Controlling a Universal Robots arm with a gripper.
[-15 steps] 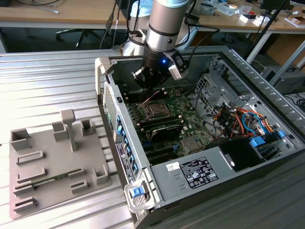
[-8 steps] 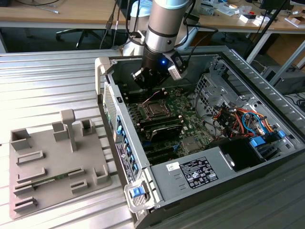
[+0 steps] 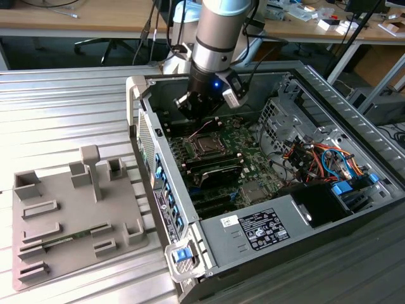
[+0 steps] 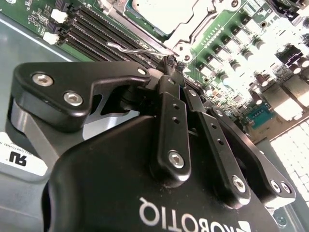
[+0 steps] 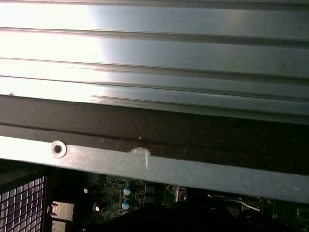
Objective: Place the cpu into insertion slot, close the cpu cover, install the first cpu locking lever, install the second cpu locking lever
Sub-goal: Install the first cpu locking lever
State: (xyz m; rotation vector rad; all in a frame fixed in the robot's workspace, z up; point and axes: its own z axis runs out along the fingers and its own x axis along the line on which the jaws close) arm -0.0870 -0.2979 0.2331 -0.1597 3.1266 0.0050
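Note:
The cpu (image 3: 206,145) lies flat in the insertion slot on the green motherboard, its silvery face (image 4: 152,10) showing through the window of the cpu cover (image 4: 190,30). The shiny cover frame lies down over the chip. A thin wire locking lever (image 4: 128,48) runs alongside the socket, raised a little off the board. My gripper (image 4: 170,62) is shut, its black fingertips together right at the lever's end near the cover's corner. I cannot tell whether the tips pinch the wire or only touch it. In the exterior view the gripper (image 3: 197,114) hangs inside the open case just behind the socket.
Black memory slots (image 4: 91,29) run beside the socket. The case wall (image 5: 145,166) rises close behind the gripper. A drive cage with coloured cables (image 3: 316,158) fills the exterior view's right. A grey parts fixture (image 3: 69,215) lies outside the case on the exterior view's left.

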